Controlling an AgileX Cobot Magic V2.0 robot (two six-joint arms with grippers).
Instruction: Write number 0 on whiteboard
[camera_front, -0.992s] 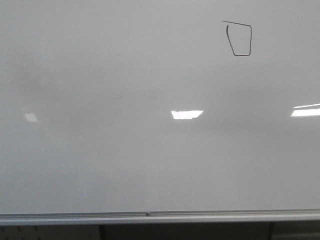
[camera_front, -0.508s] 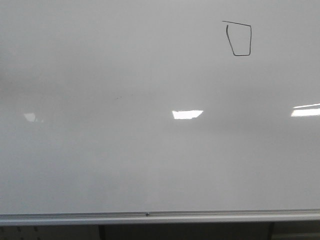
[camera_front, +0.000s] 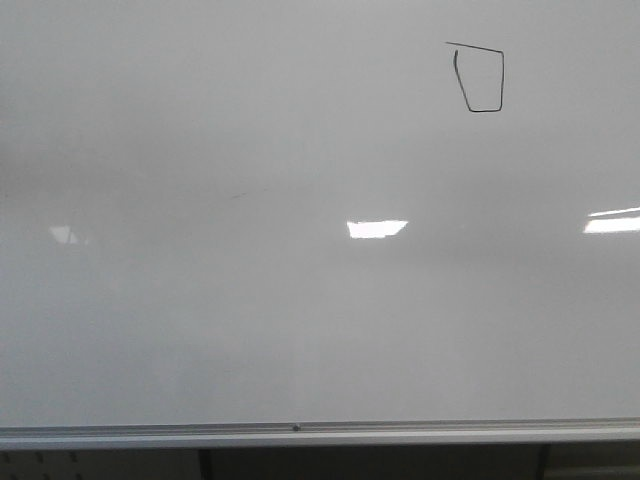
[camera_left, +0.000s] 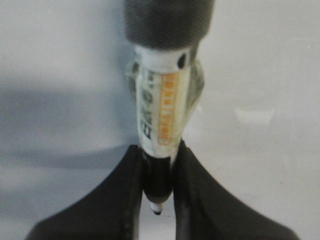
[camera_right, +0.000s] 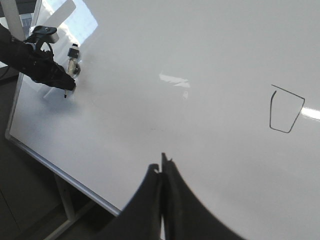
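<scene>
The front view shows only the whiteboard (camera_front: 300, 300) with the number 0 (camera_front: 479, 78) drawn small near its top right corner, and a silver rail (camera_front: 300, 434) along the bottom. No arms show there. The left wrist view shows the left gripper (camera_left: 158, 185) squeezing a marker (camera_left: 162, 125), tip pointing out between the fingers. The right wrist view shows the right gripper (camera_right: 162, 172) pressed closed and holding nothing, with the 0 off to one side.

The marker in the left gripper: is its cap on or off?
Off. The marker shows its bare dark tip between the left gripper fingers.
</scene>
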